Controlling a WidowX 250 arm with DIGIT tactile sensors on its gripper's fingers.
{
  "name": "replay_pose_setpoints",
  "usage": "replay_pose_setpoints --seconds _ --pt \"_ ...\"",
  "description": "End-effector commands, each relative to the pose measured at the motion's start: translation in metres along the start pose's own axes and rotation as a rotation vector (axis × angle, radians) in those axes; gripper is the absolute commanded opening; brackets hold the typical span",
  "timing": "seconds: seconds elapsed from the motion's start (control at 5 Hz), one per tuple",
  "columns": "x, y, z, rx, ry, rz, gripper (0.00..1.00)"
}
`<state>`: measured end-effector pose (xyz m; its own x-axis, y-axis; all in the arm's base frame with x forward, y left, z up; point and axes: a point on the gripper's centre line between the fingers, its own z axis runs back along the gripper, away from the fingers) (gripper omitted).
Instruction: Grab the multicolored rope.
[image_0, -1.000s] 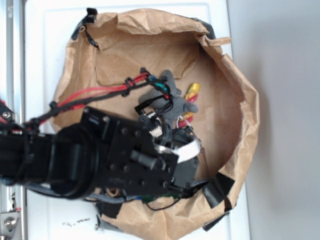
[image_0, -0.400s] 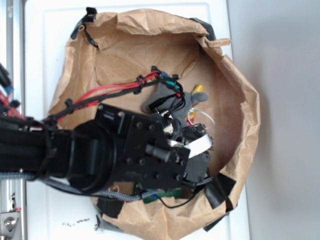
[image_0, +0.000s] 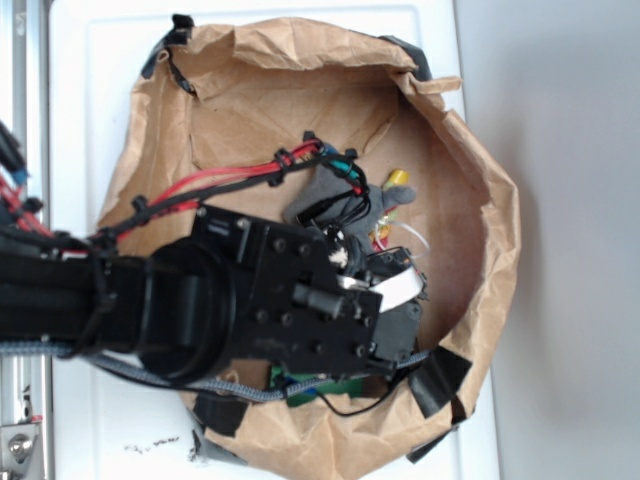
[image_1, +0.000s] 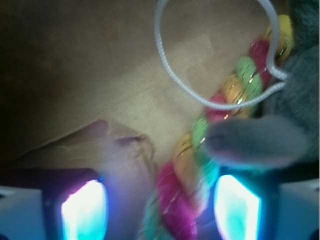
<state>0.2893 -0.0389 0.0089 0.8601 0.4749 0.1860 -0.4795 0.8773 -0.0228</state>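
In the wrist view the multicolored rope (image_1: 190, 165), twisted red, yellow and green, runs from upper right down between my fingers. My gripper (image_1: 160, 207) is open, with its glowing pads (image_1: 85, 207) on either side of the rope and apart from it. The rope lies nearer the right pad. A grey plush (image_1: 280, 130) with a white string loop (image_1: 170, 75) lies over the rope's upper part. From outside, my gripper (image_0: 395, 300) hangs low inside the bag. Only the rope's yellow end (image_0: 400, 178) and a red and yellow stretch show past the plush (image_0: 325, 185).
Everything sits in a crumpled brown paper bag (image_0: 480, 200) with raised walls, taped with black tape (image_0: 435, 380), on a white surface (image_0: 90, 80). The arm's red and black cables (image_0: 220, 185) cross the bag's left half.
The arm has moved slightly right in the bag, now covering most of the rope. The plush and the rope's yellow end have shifted slightly right. Almost nothing moved in the last half second.
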Motion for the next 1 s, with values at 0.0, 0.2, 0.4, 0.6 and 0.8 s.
replay_pose_setpoints --seconds 0.0,0.2,0.4,0.6,0.8 --pt "-0.004 0.015 0.006 0.005 0.029 0.01 0.0" --pt "-0.002 0.017 0.009 -0.007 0.028 0.018 0.0" --pt "0.0 0.019 0.01 -0.012 0.021 0.025 0.0" --pt "0.002 0.017 0.011 -0.037 0.012 0.01 0.0" --pt "0.005 0.014 0.029 -0.113 -0.001 -0.03 0.0"
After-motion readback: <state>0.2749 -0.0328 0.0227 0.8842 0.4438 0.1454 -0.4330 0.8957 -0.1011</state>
